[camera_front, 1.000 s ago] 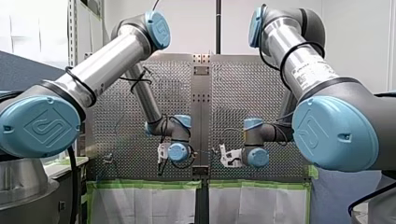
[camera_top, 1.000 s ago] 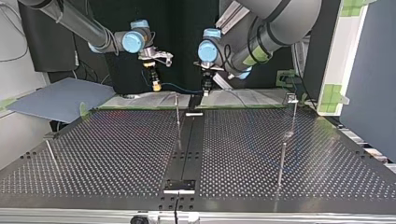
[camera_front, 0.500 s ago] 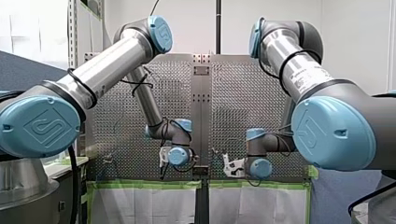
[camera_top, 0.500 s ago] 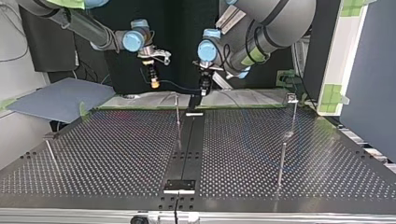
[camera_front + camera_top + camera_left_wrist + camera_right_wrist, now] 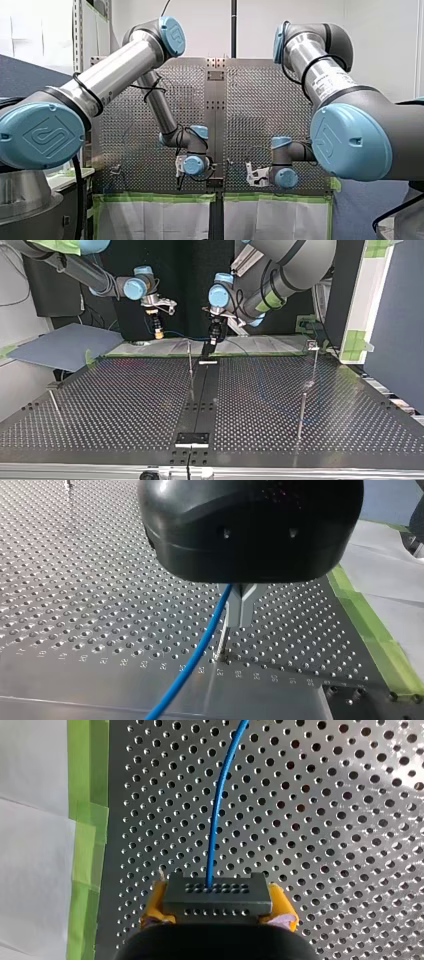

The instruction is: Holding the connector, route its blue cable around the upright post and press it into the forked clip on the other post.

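My right gripper [image 5: 220, 917] has yellow pads [image 5: 152, 907] shut on a dark grey connector [image 5: 217, 895]. The blue cable [image 5: 220, 805] leaves the connector's front and runs ahead over the perforated table. In the top view my right gripper [image 5: 158, 333] hangs at the back left, and the cable [image 5: 185, 335] spans to my left gripper [image 5: 214, 338] at the back centre. In the left wrist view the metal fingers [image 5: 240, 605] are shut on the cable [image 5: 200, 650], just above a thin post [image 5: 221, 642]. A post with a forked clip [image 5: 312, 345] stands at the top view's right.
An upright post [image 5: 190, 365] stands near the table's middle seam, below the cable span. More thin posts stand at the top view's right [image 5: 301, 412] and left [image 5: 55, 402]. Green tape [image 5: 85, 820] marks the table's back edge. A grey board [image 5: 65, 345] lies off the top view's left.
My right gripper has carried the connector toward the top view's left, drawing the cable longer. My left gripper has shifted slightly the same way and sunk a little, still shut on the cable.
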You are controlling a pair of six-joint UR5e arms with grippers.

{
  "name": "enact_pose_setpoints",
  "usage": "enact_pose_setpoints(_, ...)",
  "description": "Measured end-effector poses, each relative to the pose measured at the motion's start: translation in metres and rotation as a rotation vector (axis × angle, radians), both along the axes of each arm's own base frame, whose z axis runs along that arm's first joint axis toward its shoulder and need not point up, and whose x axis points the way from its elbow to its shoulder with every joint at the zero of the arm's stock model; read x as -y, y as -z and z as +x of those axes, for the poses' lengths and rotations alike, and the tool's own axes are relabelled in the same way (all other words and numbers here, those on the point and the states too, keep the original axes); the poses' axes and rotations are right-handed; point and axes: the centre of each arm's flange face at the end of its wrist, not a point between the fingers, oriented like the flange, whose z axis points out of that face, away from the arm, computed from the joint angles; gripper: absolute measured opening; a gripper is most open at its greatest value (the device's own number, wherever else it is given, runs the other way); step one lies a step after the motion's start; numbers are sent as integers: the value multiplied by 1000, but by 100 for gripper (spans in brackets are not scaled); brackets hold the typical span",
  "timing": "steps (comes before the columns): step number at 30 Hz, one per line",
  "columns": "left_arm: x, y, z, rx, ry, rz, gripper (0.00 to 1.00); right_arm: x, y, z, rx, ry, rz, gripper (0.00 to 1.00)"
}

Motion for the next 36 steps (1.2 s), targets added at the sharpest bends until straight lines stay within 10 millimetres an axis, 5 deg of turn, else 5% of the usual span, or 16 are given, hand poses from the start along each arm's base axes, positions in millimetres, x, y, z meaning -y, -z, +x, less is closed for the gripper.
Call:
enact_pose_setpoints(11,7,19,11,-45,11,-15,0,15,-3,-11,-3,13,5,1)
enact_pose_setpoints(36,2,11,43,-24,26,-56,0,43,-12,-20,-2,44,9,1)
